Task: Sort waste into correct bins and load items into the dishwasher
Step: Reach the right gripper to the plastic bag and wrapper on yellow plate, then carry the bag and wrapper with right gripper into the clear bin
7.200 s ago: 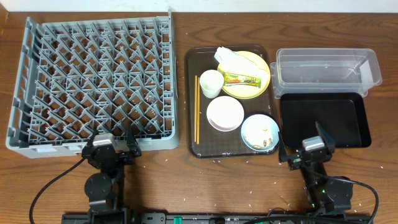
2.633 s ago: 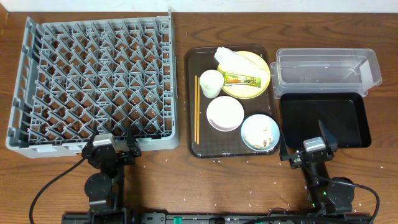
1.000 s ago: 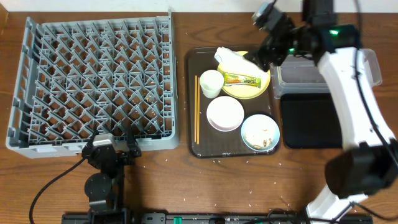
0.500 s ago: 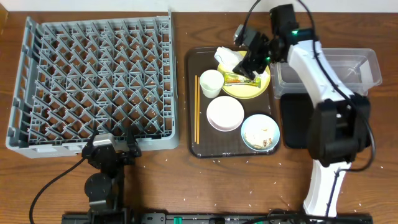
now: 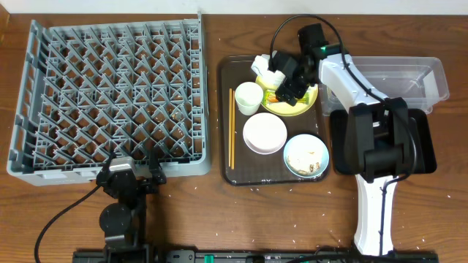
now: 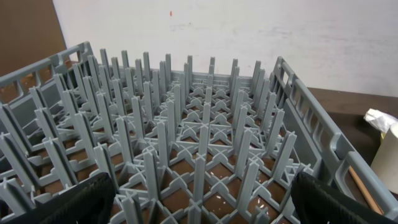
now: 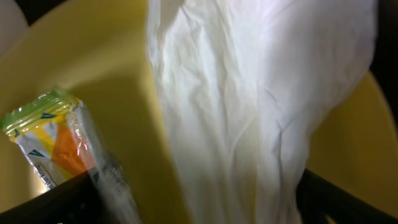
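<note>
Right end effector (image 5: 281, 82), fingers spread, hangs over the yellow plate (image 5: 306, 104), upper centre overhead. The napkin (image 7: 249, 106) on it runs lengthwise top to bottom in wrist view, snack wrapper (image 7: 56, 143) at its left.

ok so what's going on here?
The right gripper hangs open over the round yellow plate, straddling the crumpled white paper napkin, with the yellow-green snack wrapper beside it; nothing is gripped yet. The left gripper sits open at the near edge of the grey plastic dish rack. The small white cup and wooden chopsticks lie on the dark brown tray.
</note>
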`<move>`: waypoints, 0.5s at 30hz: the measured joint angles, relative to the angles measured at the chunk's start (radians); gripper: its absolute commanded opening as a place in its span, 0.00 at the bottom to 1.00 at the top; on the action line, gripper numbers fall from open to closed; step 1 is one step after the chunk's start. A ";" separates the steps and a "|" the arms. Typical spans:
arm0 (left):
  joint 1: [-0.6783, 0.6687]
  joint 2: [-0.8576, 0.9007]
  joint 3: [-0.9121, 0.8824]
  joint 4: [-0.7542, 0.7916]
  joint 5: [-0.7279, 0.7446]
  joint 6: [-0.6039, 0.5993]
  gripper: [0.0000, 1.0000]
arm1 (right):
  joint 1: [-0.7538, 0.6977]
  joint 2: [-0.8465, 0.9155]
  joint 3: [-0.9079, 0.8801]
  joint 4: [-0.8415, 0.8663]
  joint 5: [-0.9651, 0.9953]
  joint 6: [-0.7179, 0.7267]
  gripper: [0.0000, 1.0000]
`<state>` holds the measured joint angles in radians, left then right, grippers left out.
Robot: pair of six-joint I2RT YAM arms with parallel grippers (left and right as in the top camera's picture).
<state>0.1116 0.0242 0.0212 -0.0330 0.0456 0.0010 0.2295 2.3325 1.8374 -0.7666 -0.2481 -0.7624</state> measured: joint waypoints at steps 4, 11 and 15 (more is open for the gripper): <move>0.000 0.000 0.000 0.000 0.000 0.000 0.92 | 0.000 0.011 0.004 -0.008 -0.006 -0.003 0.01; 0.000 0.000 0.000 0.000 0.000 0.000 0.92 | 0.000 0.011 0.010 -0.007 -0.002 0.135 0.01; 0.000 0.000 0.000 0.000 0.000 0.000 0.92 | 0.000 -0.026 0.011 -0.018 0.006 0.308 0.01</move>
<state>0.1116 0.0242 0.0212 -0.0330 0.0456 0.0010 0.2295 2.3066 1.8484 -0.7845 -0.2417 -0.4541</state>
